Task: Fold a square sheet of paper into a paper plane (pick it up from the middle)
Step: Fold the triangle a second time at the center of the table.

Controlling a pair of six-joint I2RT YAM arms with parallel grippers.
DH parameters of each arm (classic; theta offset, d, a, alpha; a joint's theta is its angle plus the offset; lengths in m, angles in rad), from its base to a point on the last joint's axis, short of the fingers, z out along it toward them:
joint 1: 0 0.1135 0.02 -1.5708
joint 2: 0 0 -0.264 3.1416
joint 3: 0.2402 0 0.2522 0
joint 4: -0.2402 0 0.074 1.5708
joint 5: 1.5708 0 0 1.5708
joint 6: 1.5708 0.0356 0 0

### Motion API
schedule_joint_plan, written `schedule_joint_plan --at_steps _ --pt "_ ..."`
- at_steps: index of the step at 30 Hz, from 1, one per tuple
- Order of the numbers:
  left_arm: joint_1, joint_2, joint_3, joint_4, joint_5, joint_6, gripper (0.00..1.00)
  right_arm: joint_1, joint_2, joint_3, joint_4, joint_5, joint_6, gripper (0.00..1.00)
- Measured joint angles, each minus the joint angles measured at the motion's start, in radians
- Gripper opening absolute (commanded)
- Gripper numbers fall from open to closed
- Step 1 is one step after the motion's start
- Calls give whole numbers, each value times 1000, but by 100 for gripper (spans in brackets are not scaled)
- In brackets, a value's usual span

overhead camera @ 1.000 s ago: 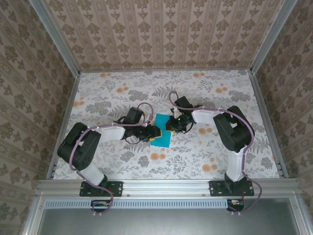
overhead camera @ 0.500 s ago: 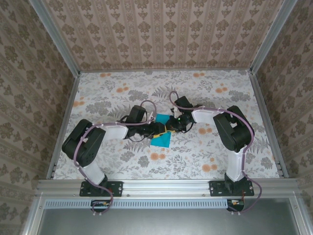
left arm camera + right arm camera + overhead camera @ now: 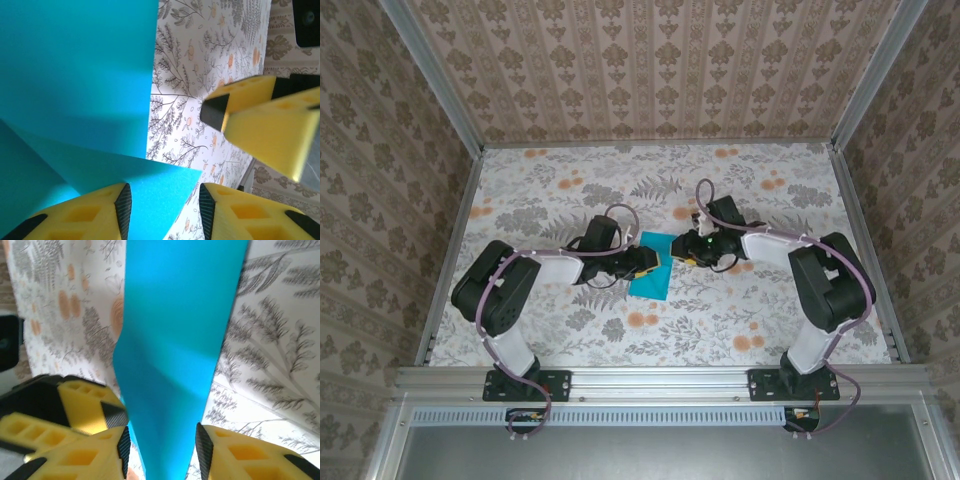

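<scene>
Left gripper point(image 3: 647, 262) lies low over the flowered table point(image 3: 550, 190), its arm stretched in from the near-left corner. It meets the left edge of the square sheet of paper point(image 3: 651, 284) near the table's middle. In the left wrist view its yellow fingers point(image 3: 75, 220) are spread, and a folded-over corner of the teal sheet point(image 3: 75, 75) runs into the gap between them. The flap looks raised off the layer beneath, though I cannot tell whether a pad touches it. The sheet is no flat square. From above it reads as a narrow oblong with a slanted top, and a crease crosses it in the wrist view. Past its right edge comes bare table, then the other arm's yellow fingers point(image 3: 260, 125).

Right gripper point(image 3: 683, 249) sits just beside the sheet's upper right corner in the top view, pointing toward its partner. From the right wrist its own fingers point(image 3: 240, 460) stand apart as well. The sheet point(image 3: 180, 315) runs as a long strip from the far side down between them, gently buckled midway. The left gripper's fingers point(image 3: 75, 405) show at the left of that strip, close against its edge.
</scene>
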Motion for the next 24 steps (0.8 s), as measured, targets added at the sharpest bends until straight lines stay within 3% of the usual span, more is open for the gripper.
schedule_joint_plan --at_steps 12,24 --pt "0 1 -17 18 -32 -16 39 25 -5 -94 168 -85 67 41" --pt "0 2 -23 34 -41 -23 38 37 15 -94 186 -97 74 33"
